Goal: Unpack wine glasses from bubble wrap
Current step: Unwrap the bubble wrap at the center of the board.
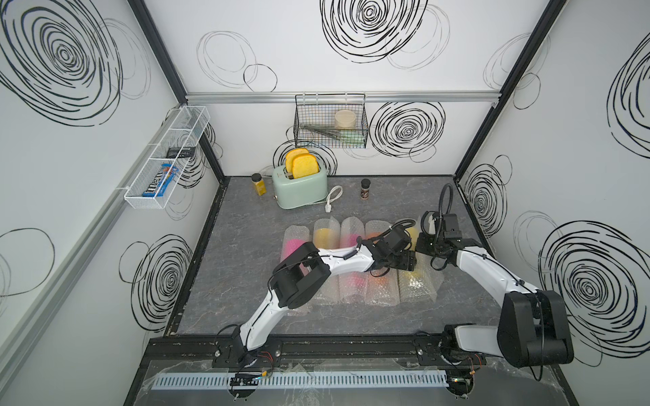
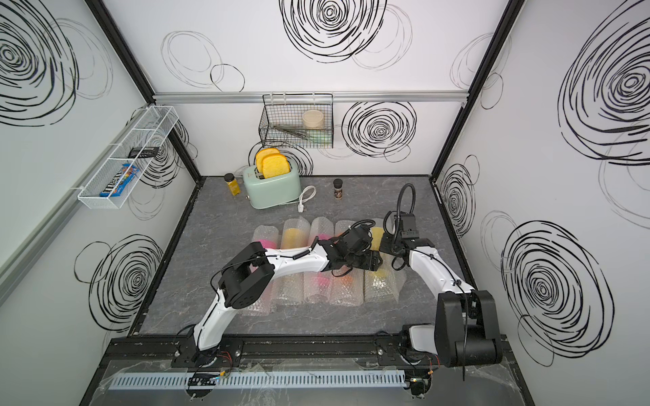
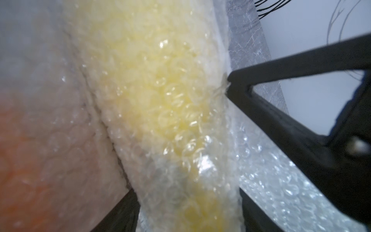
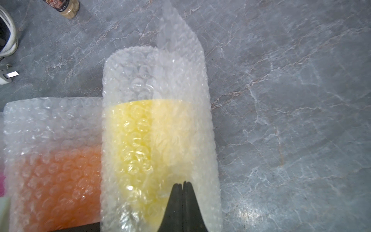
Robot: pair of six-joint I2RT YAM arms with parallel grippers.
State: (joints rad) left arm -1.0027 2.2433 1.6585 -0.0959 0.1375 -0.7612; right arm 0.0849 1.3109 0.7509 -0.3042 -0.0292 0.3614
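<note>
so far nothing is out. five tubes of wrap (image 1: 351, 295) lie side by side across the middle of the bench (image 1: 246, 246), running from 9 to 3 o'clock in both top views. each shows its glass only as a blur of colour. from the 9 o'clock end they are a pink glass (image 1: 294, 244), a yellow glass (image 1: 325, 236), the other pink glass (image 1: 351, 237), an orange glass (image 1: 377, 283) and the end glass (image 4: 140, 140), also yellow. no glass stands bare anywhere on the bench.

work is on the end tube (image 4: 156, 80), at 3 o'clock in the row. the left claw (image 3: 188, 213) stands wide, with a finger (image 3: 124, 213) on either side of this tube; whether they press it i cannot tell. the right claw (image 4: 183, 187) is closed tight, its tips together on the tube over the glass. whether a fold of wrap is caught between them i cannot tell.

a loose flap (image 1: 435, 281) of that sheet lies flat on the bench at the tube's 3 o'clock side, so i judge the unrolling here as barely begun.

left to do: open this sheet, free its glass, then do the same for the four other tubes, which look untouched. the toaster (image 1: 299, 189) at 12 o'clock is well apart from the row.
</note>
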